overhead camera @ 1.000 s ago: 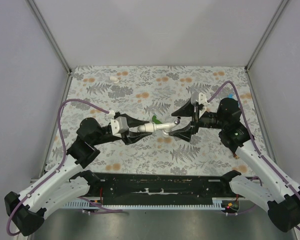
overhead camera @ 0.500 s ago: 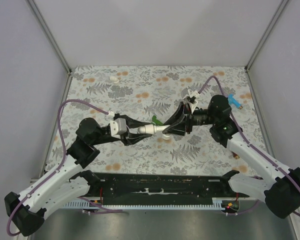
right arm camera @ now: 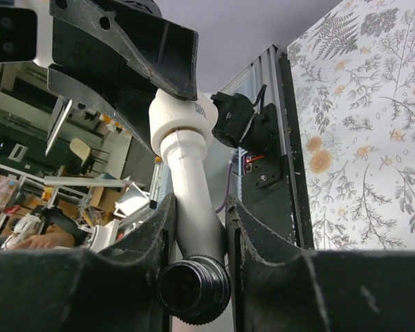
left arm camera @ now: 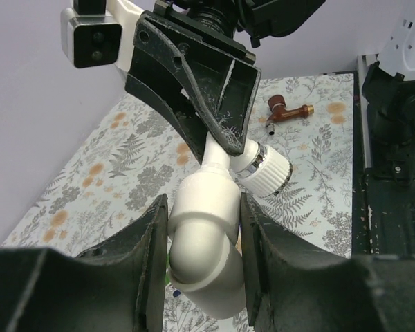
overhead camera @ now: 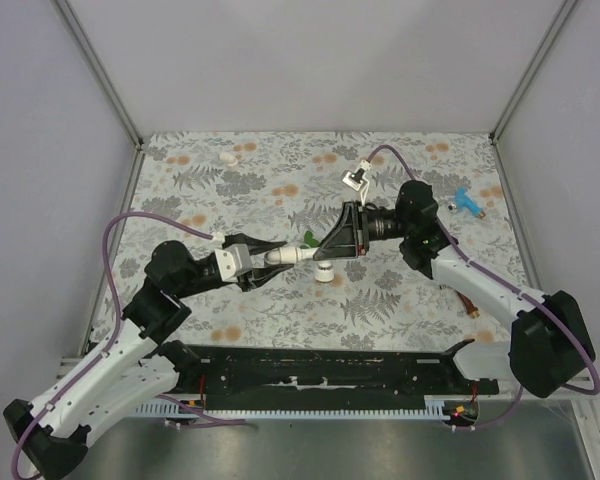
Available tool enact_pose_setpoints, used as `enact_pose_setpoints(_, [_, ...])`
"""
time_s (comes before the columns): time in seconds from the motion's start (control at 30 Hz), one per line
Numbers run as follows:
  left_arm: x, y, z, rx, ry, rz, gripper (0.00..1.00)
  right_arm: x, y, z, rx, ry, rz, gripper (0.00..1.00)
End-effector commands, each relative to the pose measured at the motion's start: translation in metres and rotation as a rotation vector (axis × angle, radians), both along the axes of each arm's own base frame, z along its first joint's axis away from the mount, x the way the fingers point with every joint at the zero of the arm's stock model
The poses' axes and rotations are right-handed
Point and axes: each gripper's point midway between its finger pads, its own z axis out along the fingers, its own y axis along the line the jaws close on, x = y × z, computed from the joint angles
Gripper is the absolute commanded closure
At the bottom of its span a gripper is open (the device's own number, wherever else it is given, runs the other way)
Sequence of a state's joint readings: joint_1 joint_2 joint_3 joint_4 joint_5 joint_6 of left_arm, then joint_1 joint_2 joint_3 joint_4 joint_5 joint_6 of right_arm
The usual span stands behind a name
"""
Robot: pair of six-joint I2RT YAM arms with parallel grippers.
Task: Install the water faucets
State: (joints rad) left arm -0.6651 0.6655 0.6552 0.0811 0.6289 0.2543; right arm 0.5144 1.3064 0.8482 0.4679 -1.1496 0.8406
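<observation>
A table (overhead camera: pixel 280 160) covered in a grey and orange fern-print cloth fills the floor of the pale-walled enclosure. Over it the left arm (overhead camera: pixel 110 360) and the right arm (overhead camera: pixel 480 285) reach inward, so that their ends meet above the middle of the cloth. The left gripper (overhead camera: pixel 265 262) is clamped on a white elbow fitting (left arm camera: pixel 204 242), with both fingers pressed against the fitting's rounded sides. The right gripper (overhead camera: pixel 325 250) faces it nose to nose and has its fingers drawn in against the body of the white faucet (right arm camera: pixel 194 200), touching it on either side. That faucet is held off the table between the two grippers. One end sits in the mouth of the elbow fitting, where a thin brass-coloured line shows at the joint, and its ribbed white knob (left arm camera: pixel 266 167) (ringed in chrome) sticks out below the right gripper's fingers. The other faucets lie loose on the cloth. A green faucet (overhead camera: pixel 309 238) is just behind the joined parts, a blue faucet (overhead camera: pixel 468 202) is near the right wall, and a reddish-brown faucet (left arm camera: pixel 287 112) is towards the near right. A small white fitting (overhead camera: pixel 227 157) lies alone near the far left corner, well apart from everything else.
</observation>
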Motion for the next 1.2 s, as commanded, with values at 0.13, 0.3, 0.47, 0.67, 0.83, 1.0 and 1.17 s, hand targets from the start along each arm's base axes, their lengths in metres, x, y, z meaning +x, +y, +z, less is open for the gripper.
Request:
enact_pose_setpoints(0.13, [0.001,0.006,0.036,-0.061,-0.16,0.043,0.98,0.022,-0.01,0.038,0.015,-0.097,-0.193,0.02])
enact_pose_setpoints(0.3, [0.007,0.008,0.038,-0.09,-0.14,0.083,0.98,0.022,-0.018,0.036,0.0,-0.203,-0.264,0.02])
enact_pose_setpoints(0.47, [0.014,0.013,0.044,-0.141,-0.132,0.133,0.98,0.018,-0.023,0.031,0.039,-0.209,-0.306,0.02])
enact_pose_setpoints(0.67, [0.021,0.017,0.045,-0.173,-0.126,0.183,0.98,0.004,-0.015,0.019,0.073,-0.144,-0.265,0.02])
enact_pose_setpoints(0.83, [0.027,0.019,0.042,-0.163,-0.132,0.21,0.98,-0.006,-0.006,0.018,0.109,-0.087,-0.217,0.02])
enact_pose_setpoints(1.0, [0.036,0.021,0.027,-0.059,-0.152,0.244,0.98,-0.013,-0.002,0.028,0.143,-0.015,-0.182,0.02])
enact_pose_setpoints(1.17, [0.04,0.025,0.018,0.036,-0.177,0.269,0.98,-0.017,-0.002,0.045,0.155,-0.008,-0.16,0.02])
